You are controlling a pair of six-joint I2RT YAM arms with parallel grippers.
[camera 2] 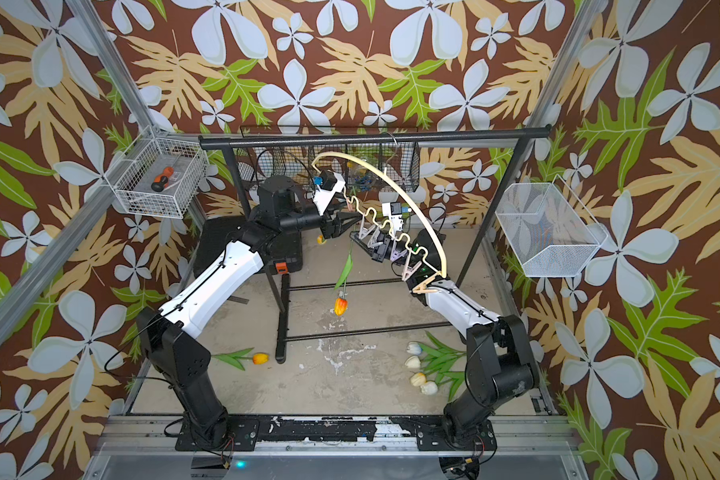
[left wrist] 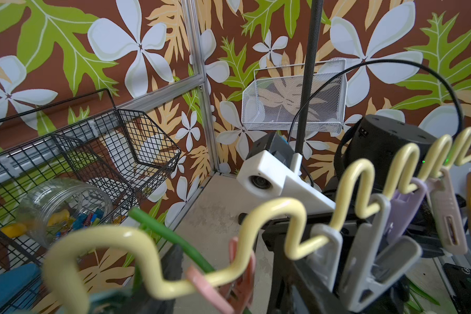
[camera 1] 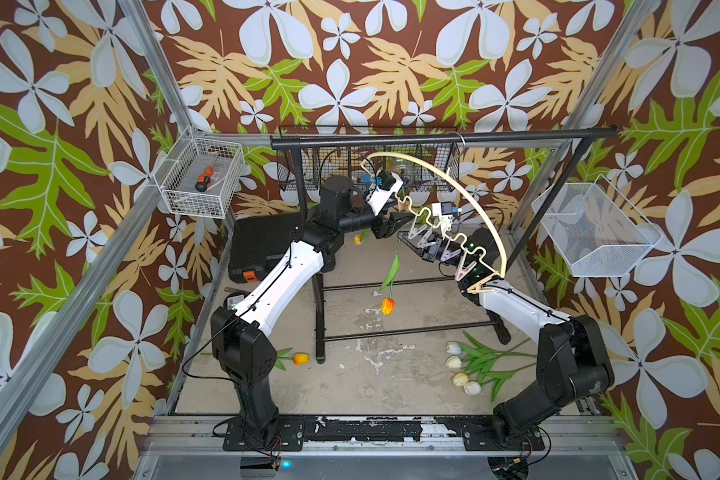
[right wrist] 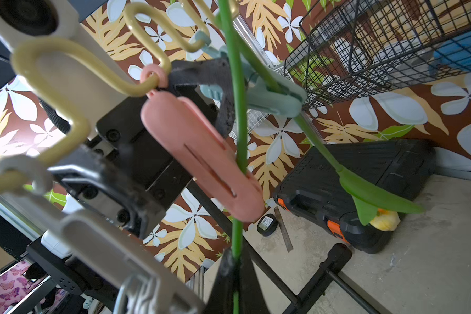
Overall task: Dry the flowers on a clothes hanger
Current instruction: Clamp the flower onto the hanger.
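I am getting bright, diffuse light in both top views, laying only faint shadows on the floor. Both are reading sharp, with slight bowing at the edges. In the left wrist view the hanger is blurring heavily up close. In the right wrist view the pink clip is smearing soft, the stem is showing slightly crisper, and the corners are warping.

You can't tell in either top view how the jaws of the right gripper stand, since pins on the hanger cover them. At the left wrist the pink pin and stem are blurred. At the right wrist the picture's edge cuts off the right gripper pinching that stem.
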